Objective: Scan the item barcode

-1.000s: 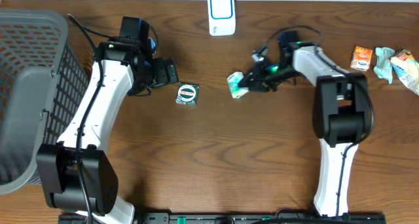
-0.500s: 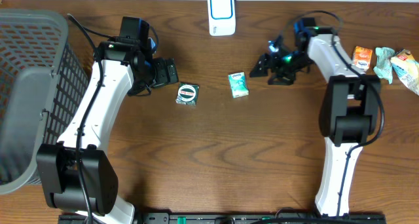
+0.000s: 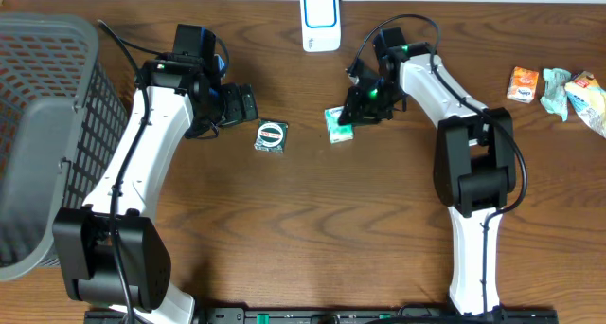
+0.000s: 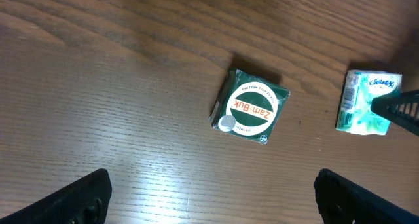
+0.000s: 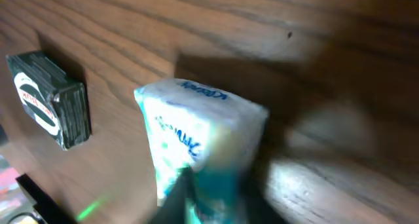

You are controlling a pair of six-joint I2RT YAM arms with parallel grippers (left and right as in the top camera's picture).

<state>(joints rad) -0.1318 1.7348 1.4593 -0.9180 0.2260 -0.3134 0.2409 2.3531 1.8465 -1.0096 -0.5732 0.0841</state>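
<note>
R gripper (image 3: 363,104) fingers together at Kleenex pack (image 3: 337,125) edge. I reckon a thin pinch on soft wrap slips mid-lift. L gripper (image 3: 242,105) fingers wide apart.

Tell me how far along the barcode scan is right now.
Done: nothing looks scanned yet. In hand: the right gripper is shut on the tissue pack, short of the scanner. Left: present the pack's barcode to the scanner. The Zam-Buk tin lies untouched beside the open left gripper.
</note>
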